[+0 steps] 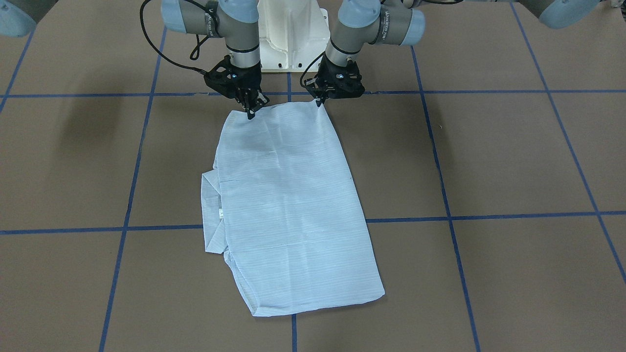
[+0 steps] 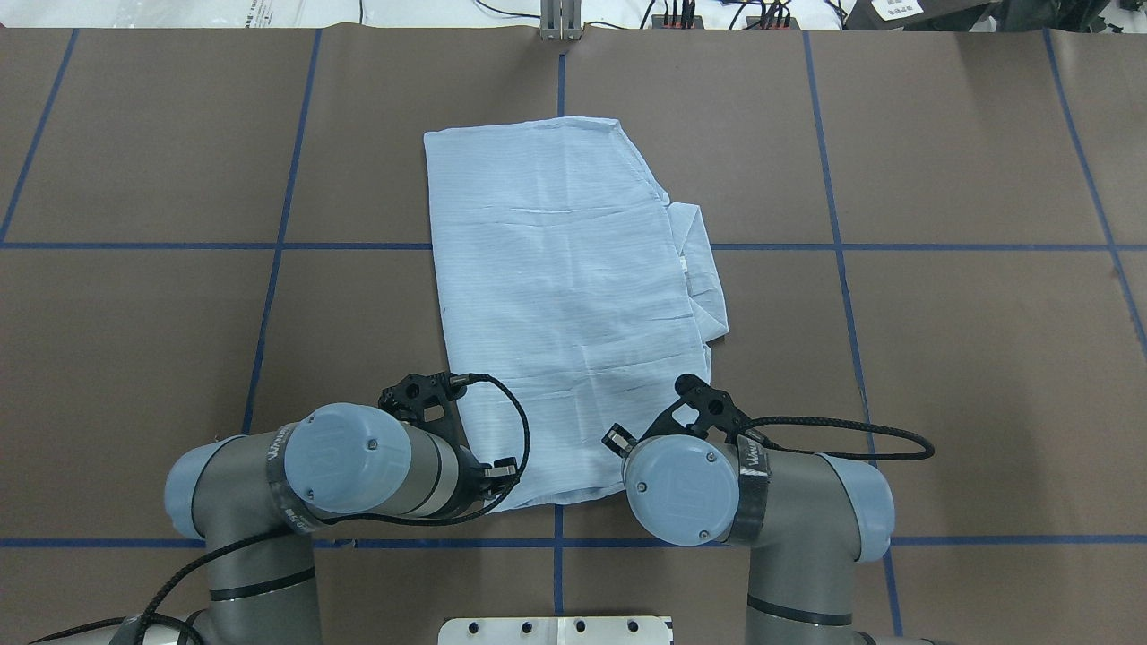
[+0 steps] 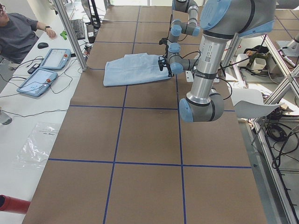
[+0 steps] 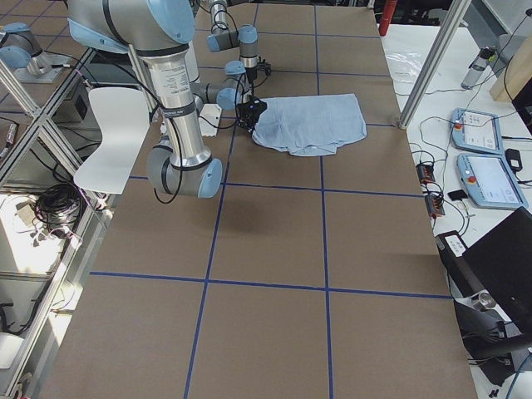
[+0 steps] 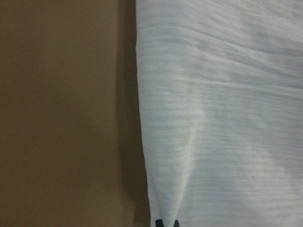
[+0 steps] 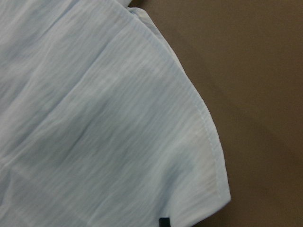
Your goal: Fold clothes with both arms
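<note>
The clothes, one light blue striped shirt (image 1: 293, 205) (image 2: 556, 296), lie folded into a long panel on the brown table. The collar part (image 1: 212, 215) (image 2: 699, 269) sticks out on the robot's right side. My left gripper (image 1: 320, 100) is shut on the shirt's near corner on the left. My right gripper (image 1: 250, 111) is shut on the other near corner. In the left wrist view the cloth (image 5: 222, 118) runs straight into the closed fingertips (image 5: 165, 223). In the right wrist view the hemmed corner (image 6: 203, 156) lies by one dark fingertip (image 6: 164, 221). From overhead both wrists hide the fingers.
The white pedestal base (image 1: 288, 34) stands just behind the grippers. Blue tape lines (image 1: 440, 176) cross the table. A seated person (image 3: 18, 37) and two tablets (image 3: 46, 70) are beyond the far edge. A white chair (image 4: 112, 137) stands on the robot's side.
</note>
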You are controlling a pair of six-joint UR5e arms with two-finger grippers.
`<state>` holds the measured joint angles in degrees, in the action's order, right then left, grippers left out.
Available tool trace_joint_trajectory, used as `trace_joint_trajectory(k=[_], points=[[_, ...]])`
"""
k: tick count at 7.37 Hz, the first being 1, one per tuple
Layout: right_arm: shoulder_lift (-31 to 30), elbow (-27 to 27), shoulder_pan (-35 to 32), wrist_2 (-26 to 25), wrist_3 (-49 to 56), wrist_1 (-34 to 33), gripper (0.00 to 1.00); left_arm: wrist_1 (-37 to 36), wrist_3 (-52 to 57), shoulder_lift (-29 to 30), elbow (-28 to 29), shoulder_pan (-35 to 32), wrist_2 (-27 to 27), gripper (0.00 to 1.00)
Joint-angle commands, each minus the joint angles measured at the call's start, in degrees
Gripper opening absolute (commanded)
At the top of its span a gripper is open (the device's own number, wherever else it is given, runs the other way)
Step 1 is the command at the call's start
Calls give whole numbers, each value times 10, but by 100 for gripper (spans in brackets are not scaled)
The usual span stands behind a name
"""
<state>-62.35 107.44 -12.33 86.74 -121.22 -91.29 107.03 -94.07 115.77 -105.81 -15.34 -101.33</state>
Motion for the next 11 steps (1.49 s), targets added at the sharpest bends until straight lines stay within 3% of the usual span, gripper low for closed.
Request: trace_joint_trajectory(k=[1, 2, 5, 7, 9, 11], points=[[-5, 64, -4, 3, 0, -38, 0, -6, 4, -7, -53, -1, -5, 0], [-3, 122, 16, 2, -2, -94, 0, -8, 3, -8, -80, -1, -24, 0], [16, 244, 61, 1, -23, -215, 0, -118, 3, -10, -199, 3, -51, 0], [40, 232, 60, -2, -16, -231, 0, -149, 6, -4, -208, 0, -53, 0], [53, 194, 30, -42, 43, -224, 0, -149, 37, -2, -190, -55, -50, 0], [58, 157, -21, -42, 77, -175, 0, -149, 69, 19, -148, -112, -48, 0]])
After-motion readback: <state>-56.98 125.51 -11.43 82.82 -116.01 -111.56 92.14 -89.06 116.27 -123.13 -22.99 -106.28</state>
